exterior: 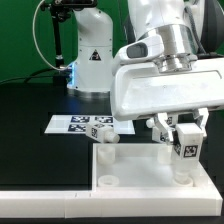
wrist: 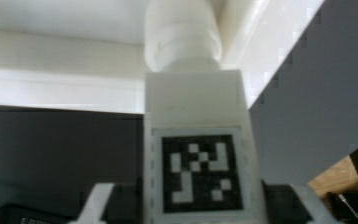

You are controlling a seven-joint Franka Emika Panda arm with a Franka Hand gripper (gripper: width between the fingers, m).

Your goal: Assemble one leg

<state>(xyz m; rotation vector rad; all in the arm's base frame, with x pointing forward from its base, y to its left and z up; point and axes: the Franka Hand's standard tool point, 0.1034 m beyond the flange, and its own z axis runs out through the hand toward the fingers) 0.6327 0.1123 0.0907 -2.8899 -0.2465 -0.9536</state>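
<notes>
Nearest in the exterior view lies the white panel (exterior: 140,186), smooth matte plastic with a raised rim and a round corner hole (exterior: 105,181) on the exterior view's left. Its middle is bare and leaves free room. Over its corner on the exterior view's right, the gripper (exterior: 183,135) slants down from a bulky white wrist housing. Its jaws are clamped on the leg (exterior: 186,155), one finger on each side. The leg is a stubby white peg held upright, with a black-and-white square tag facing the camera. Its lower end is down inside the panel's rim, at the corner hole; whether it touches cannot be told. In the wrist view the leg (wrist: 201,150) fills the centre, its narrower rounded end pointing away toward the pale panel, and grey fingers (wrist: 101,203) flank it. Farther off, a second leg (exterior: 104,135) lies on its side just beyond the panel. Beyond it the thin marker board (exterior: 72,125) lies flat on the black table (exterior: 30,150). The robot base (exterior: 90,60) stands behind.
</notes>
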